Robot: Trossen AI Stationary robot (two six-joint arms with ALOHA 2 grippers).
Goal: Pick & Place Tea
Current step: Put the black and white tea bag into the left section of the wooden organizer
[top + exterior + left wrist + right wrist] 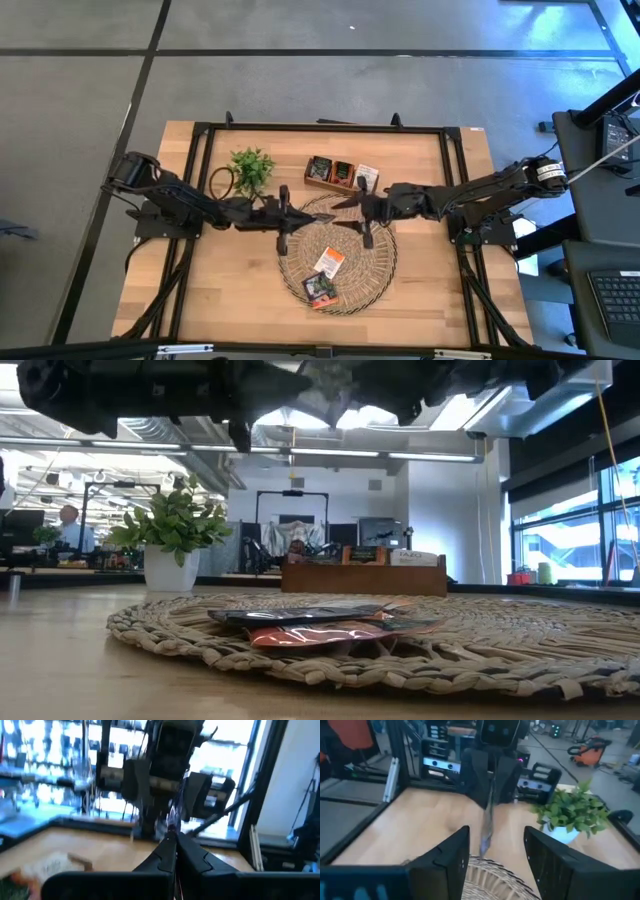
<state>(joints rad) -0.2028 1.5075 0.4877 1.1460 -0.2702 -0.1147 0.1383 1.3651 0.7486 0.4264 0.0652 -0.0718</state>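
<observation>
Over the far part of the round woven tray [385, 268], my left gripper [173, 845] is shut on a thin dark tea sachet [487, 822], which is seen edge-on. My right gripper [495, 857] faces it from the table's right and is open. Its two fingers stand on either side of the sachet's free end, with a gap on each side. Three more tea sachets, one orange and white [330, 262], one dark and one red-orange, lie flat on the tray. Others stand in the wooden box [342, 174]. My left gripper pinches one end of the sachet [172, 827] between its two shut fingers. The fingers come in about level from the table's left. The sachet stands on edge and reaches out past the fingertips toward my right gripper, lifted clear of the tray.
A small green plant in a white pot [250, 168] stands at the far left, close to my left arm. The wooden box stands just beyond the tray's far rim. Bare wood lies on the near left and near right of the table.
</observation>
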